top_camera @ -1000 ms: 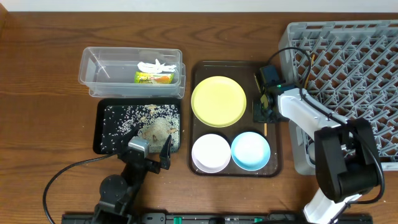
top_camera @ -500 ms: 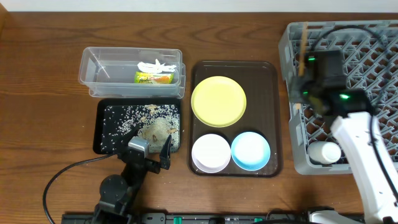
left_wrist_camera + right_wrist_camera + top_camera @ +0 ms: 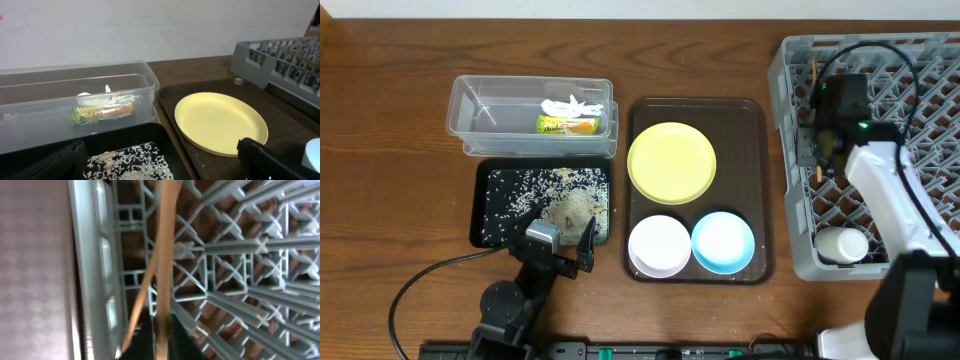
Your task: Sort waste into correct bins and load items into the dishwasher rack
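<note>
My right gripper point(image 3: 823, 128) is over the left side of the grey dishwasher rack point(image 3: 920, 60) and is shut on one wooden chopstick point(image 3: 814, 70). In the right wrist view one chopstick point(image 3: 165, 255) runs straight out from my jaws point(image 3: 161, 340) over the lattice. The other slants towards the rack wall. My left gripper point(image 3: 560, 250) is open and empty at the front edge of the black tray point(image 3: 490, 205), its fingers wide apart in the left wrist view point(image 3: 160, 165). The yellow-green plate point(image 3: 671, 162), white bowl point(image 3: 659, 246) and light blue bowl point(image 3: 723, 242) sit on the brown serving tray point(image 3: 750, 120).
The clear tub point(image 3: 530, 115) holds the green-and-orange wrapper point(image 3: 568, 125) and white paper bits point(image 3: 572, 103). Rice and food scraps point(image 3: 575, 205) lie in the black tray. A white cylindrical object point(image 3: 842, 243) lies in the rack's front left corner.
My right arm has carried one chopstick from the serving tray's right edge to the rack and brought it down at its left side. The left arm has not moved.
</note>
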### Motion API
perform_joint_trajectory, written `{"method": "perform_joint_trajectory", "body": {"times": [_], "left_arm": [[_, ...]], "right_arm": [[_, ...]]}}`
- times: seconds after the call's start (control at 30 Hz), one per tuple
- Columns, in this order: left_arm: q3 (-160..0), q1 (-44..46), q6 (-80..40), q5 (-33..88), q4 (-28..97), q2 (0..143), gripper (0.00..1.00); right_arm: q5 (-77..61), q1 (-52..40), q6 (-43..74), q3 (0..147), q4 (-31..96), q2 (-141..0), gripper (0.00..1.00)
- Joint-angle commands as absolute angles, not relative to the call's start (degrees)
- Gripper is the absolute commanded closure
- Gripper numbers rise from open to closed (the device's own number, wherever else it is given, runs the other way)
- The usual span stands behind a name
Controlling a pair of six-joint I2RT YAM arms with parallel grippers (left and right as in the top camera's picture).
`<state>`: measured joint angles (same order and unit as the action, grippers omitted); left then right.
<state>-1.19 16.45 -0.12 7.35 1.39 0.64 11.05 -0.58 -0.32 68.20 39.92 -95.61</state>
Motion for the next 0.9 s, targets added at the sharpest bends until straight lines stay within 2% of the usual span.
{"method": "perform_joint_trajectory", "body": {"times": [0.0,0.2,0.33,0.47,0.57,0.6,0.63,0.67,0.8,0.87], "left_arm": [[-0.23,16.43,0.25,8.12,3.27,0.34,0.02],[-0.23,16.43,0.25,8.12,3.27,0.34,0.03],[-0.23,16.43,0.25,8.12,3.27,0.34,0.03],[-0.23,16.43,0.25,8.12,3.27,0.34,0.03],[-0.23,16.43,0.25,8.12,3.27,0.34,0.03],[-0.23,16.43,0.25,8.12,3.27,0.34,0.03],[-0.23,16.43,0.25,8.12,3.27,0.34,0.02],[-0.23,16.43,0.25,8.12,3.27,0.34,0.03],[-0.23,16.43,0.25,8.12,3.27,0.34,0.02],[-0.23,16.43,0.25,8.12,3.27,0.34,0.03]], "right_arm": [[13.02,-0.58,-1.54,68.64,40.21,-94.37,0.69],[0.01,-4.10,0.97,68.71,43.27,-85.80,0.49],[-13.78,-8.69,3.16,68.69,45.41,-78.46,0.50],[-16.53,-14.66,4.60,68.69,49.15,-74.13,0.49],[-12.82,-18.11,8.64,68.66,54.57,-73.67,0.53],[-11.03,-18.61,10.46,68.62,56.10,-73.87,0.60],[-10.11,-18.94,11.94,68.53,57.67,-74.02,0.73],[-10.13,-19.09,12.25,68.45,58.81,-74.17,0.77],[-10.48,-19.20,12.19,67.53,63.11,-74.37,0.56],[-10.35,-19.20,12.23,66.19,63.94,-74.39,0.53]]}}
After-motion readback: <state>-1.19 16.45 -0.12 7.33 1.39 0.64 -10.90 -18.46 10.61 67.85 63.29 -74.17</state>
